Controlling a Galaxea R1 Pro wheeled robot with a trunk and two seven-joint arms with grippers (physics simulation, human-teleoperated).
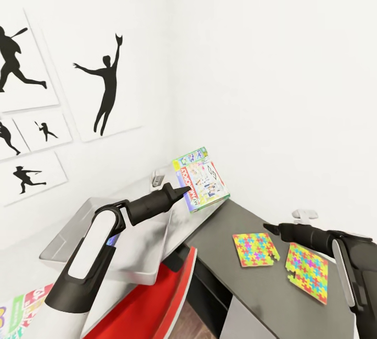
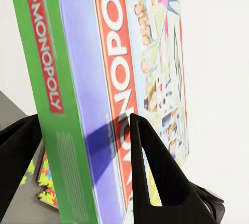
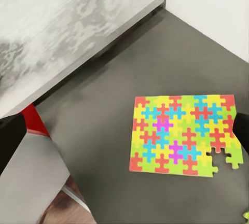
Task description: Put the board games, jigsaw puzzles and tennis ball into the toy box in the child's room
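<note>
Your left gripper (image 2: 85, 146) has its fingers (image 2: 150, 167) closed on the Monopoly board game (image 1: 201, 178) — 1 finger on the illustrated face, the other on the far side of the green edge. In the head view the box is tilted in the air, over the corner where the pale table (image 1: 157, 192) meets the dark grey cabinet section (image 1: 230, 271), close to the white wall.

The toy box (image 1: 63, 245) sits on the pale table at the left, under your left arm; its far right rim is just beside the held box. A red chair back (image 1: 157, 302) shows near you, below the toy box.

The 2 jigsaw puzzles lie flat on the dark grey section, right of the Monopoly box: the nearer-left one (image 1: 255, 249) and the one further right (image 1: 308, 272), close together but apart. The right wrist view looks down on the first puzzle (image 3: 181, 136).

Your right gripper (image 1: 272, 229) hovers just beside that puzzle's right corner, holding nothing — how far its fingers are spread I cannot tell.

A colourful box (image 1: 21, 307) shows at the near left edge.
</note>
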